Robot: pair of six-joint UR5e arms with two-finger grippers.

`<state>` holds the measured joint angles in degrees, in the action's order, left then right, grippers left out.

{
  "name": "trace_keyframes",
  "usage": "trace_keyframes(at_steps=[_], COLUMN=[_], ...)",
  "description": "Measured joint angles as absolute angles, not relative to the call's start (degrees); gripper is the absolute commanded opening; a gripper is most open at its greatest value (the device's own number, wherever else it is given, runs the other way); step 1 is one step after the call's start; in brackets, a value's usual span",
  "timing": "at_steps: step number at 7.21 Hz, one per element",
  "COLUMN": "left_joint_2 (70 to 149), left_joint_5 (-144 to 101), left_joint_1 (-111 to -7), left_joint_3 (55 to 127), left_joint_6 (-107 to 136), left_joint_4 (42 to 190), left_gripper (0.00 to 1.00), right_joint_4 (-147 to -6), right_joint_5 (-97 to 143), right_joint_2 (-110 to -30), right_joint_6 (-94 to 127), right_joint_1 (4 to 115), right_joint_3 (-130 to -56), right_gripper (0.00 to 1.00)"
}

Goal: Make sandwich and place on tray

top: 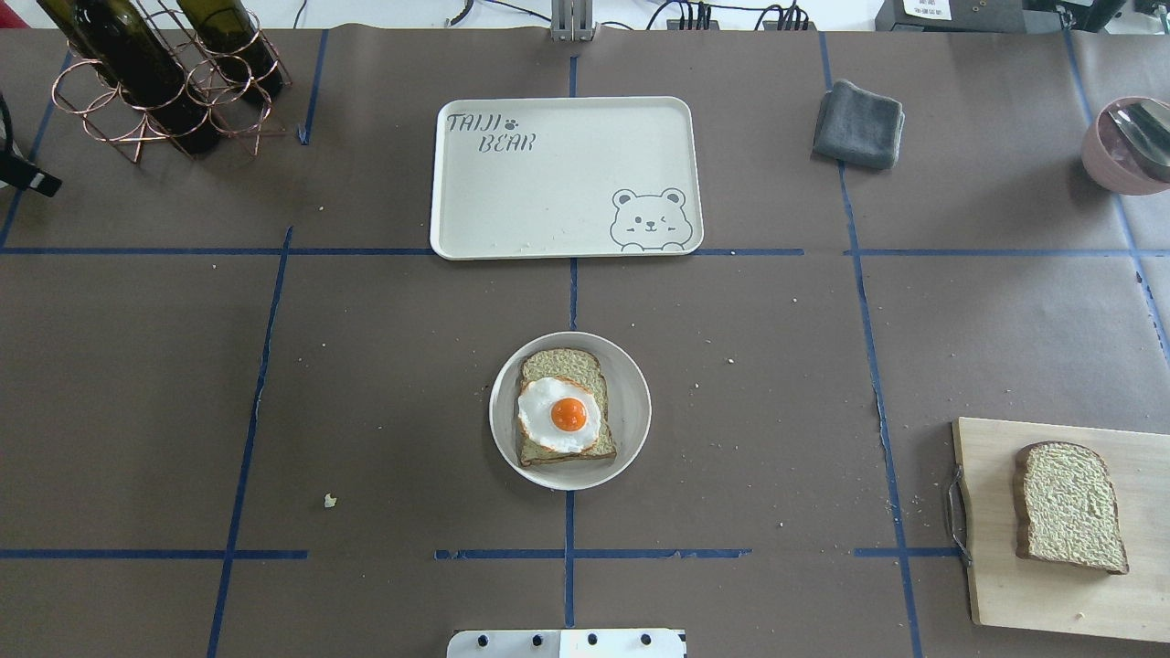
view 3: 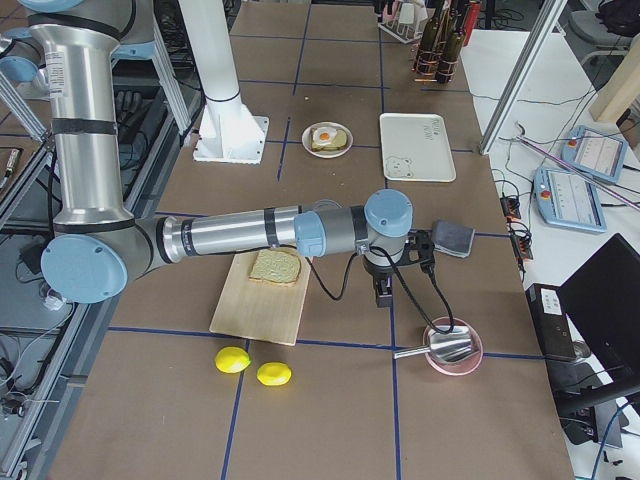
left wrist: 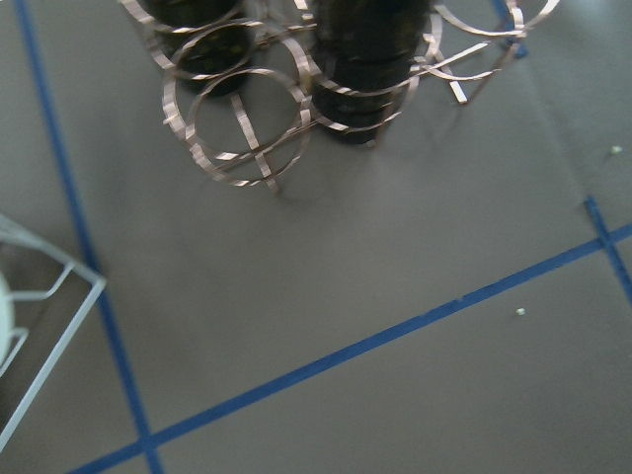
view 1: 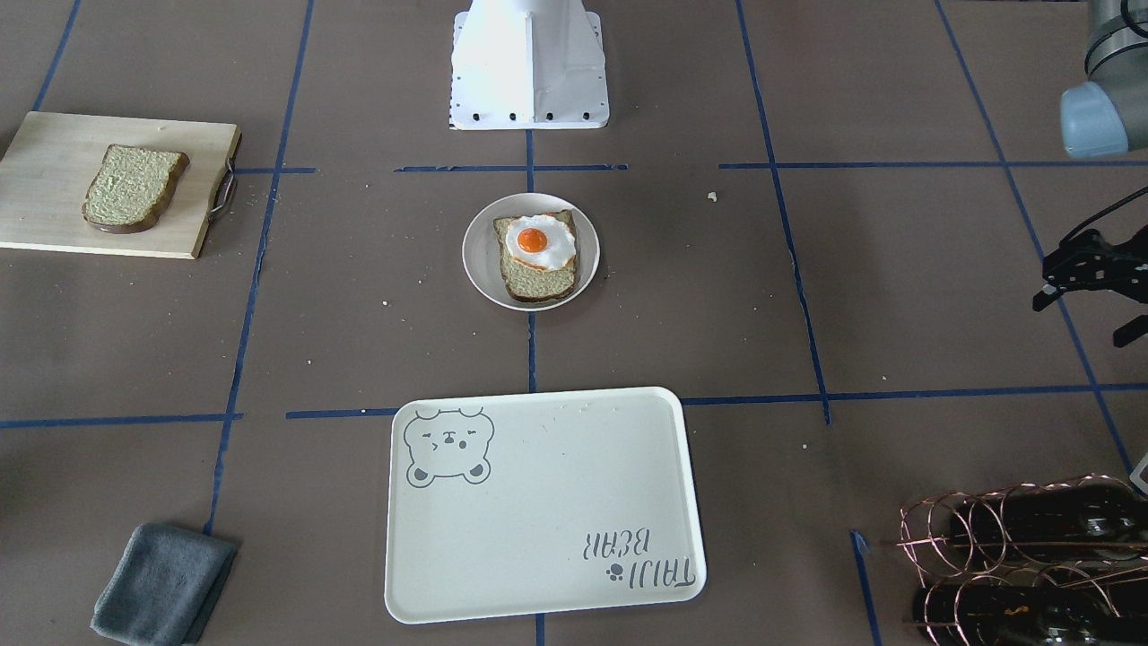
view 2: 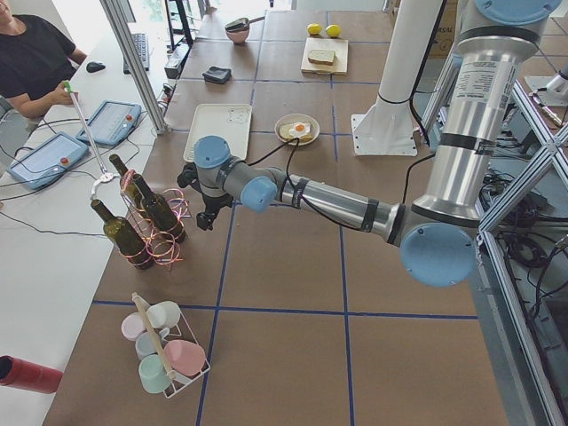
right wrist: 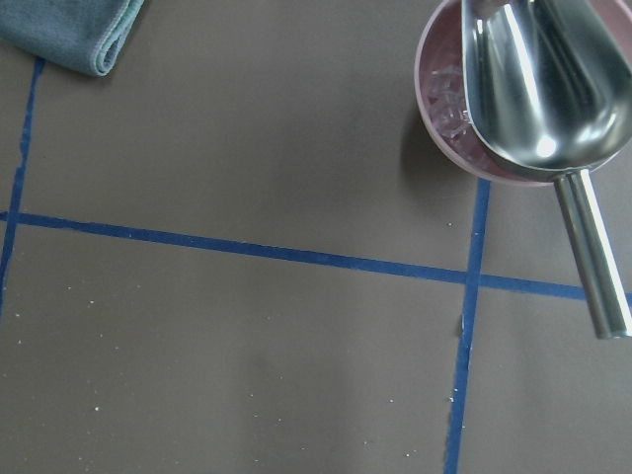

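Overhead exterior view puts the small round white plate [top: 632,429] at the middle of the brown table. One bread slice [top: 559,362] lies flat on the plate, with the fried egg [top: 559,413] on top of it, yolk up. The egg covers most of the slice's middle.

The second bread slice [top: 1069,505] lies well to the plate's right, alone on a pale wooden cutting board [top: 996,567]. So the sandwich is in two parts, set well apart.

The bear tray [top: 548,183] sits beyond the plate on the side away from the robot's base. It is apart from the plate and carries nothing but crumbs. A folded grey cloth [top: 859,123] lies beyond the plate and to its right, and a pink bowl with a metal scoop [top: 1120,146] sits further right still.

The left gripper [view 2: 206,211] hangs well to the plate's left, near a copper wire rack of wine bottles [top: 146,100]. Its fingers are wide apart.

The right gripper [view 3: 382,290] hangs well to the plate's right, past the cutting board and above bare table between the cloth and the bowl. Its fingers are wide apart too. Neither gripper touches any food.
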<state>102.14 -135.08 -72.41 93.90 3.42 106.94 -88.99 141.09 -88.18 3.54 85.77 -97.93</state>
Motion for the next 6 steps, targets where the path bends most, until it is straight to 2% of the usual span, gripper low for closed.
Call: trace_keyframes(at_steps=[3, 6], left_joint_2=[108.4, 110.8], left_joint_5=[-135.2, -134.5], left_joint_1=[-66.0, -59.2], left_joint_3=[94.0, 95.8], left_joint_6=[16.2, 41.8], left_joint_4=[109.1, 116.0], left_gripper=[1.00, 1.00], right_joint_4=[-79.4, -55.2], right_joint_5=[144.5, 140.9], right_joint_2=[-90.0, -101.3], right_joint_6=[16.4, 34.2], right_joint_1=[80.5, 73.1], right_joint_3=[-98.6, -99.2], right_gripper=[1.00, 1.00])
